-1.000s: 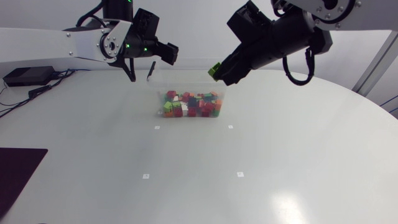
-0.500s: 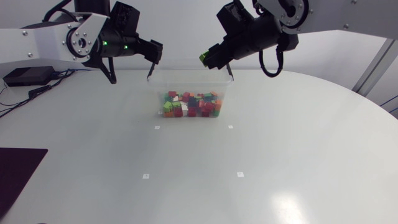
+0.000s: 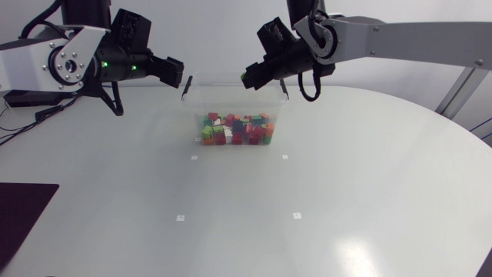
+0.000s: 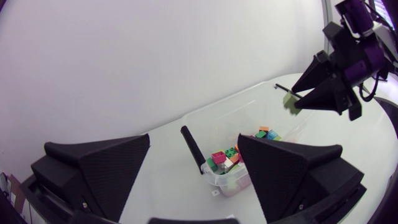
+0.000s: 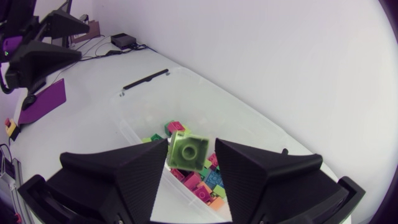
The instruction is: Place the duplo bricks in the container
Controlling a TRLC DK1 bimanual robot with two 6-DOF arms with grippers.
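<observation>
My right gripper (image 5: pixel 191 155) pinches a green brick (image 5: pixel 186 149) over the clear box (image 3: pixel 231 97), which has many bricks (image 3: pixel 234 129) inside. My left gripper (image 4: pixel 194 142) is empty, fingers wide, beside the box

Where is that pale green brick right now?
In the right wrist view the green brick is pinched in the right gripper, above the container at the table's far side.

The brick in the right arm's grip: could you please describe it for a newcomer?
Find the clear container at the far middle of the table, holding mixed-coloured bricks. Above its rim hangs the right pincer. The lime-green brick clamped in it is the only one outside the container.
</observation>
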